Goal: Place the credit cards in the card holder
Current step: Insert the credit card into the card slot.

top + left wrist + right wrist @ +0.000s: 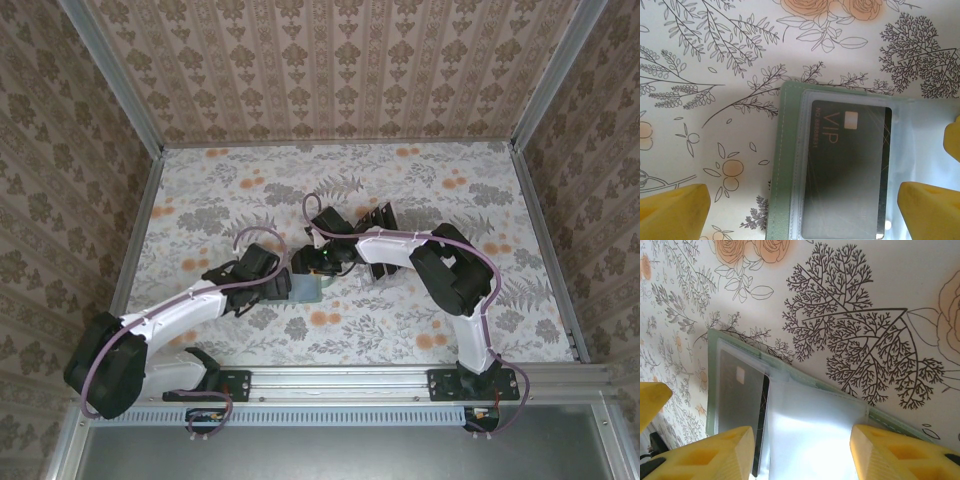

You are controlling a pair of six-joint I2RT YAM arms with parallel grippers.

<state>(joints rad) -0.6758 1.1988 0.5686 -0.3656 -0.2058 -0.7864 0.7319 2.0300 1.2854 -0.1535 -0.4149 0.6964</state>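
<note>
Credit card [847, 170] seems seated in the card holder [785, 165], left gripper [802, 212] and right gripper [802, 455] both released; next, fetch another card.

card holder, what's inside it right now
One black credit card marked VIP sits in the card holder. The neighbouring clear pocket is washed out by glare, so whether it holds anything cannot be told.

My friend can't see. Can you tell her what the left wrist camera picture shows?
A dark card marked VIP sits inside a clear pocket of the grey-green card holder, which lies on a flowery tablecloth. Two yellow fingers stand wide apart at the bottom corners, one over the cloth, one over the holder's clear plastic.
</note>
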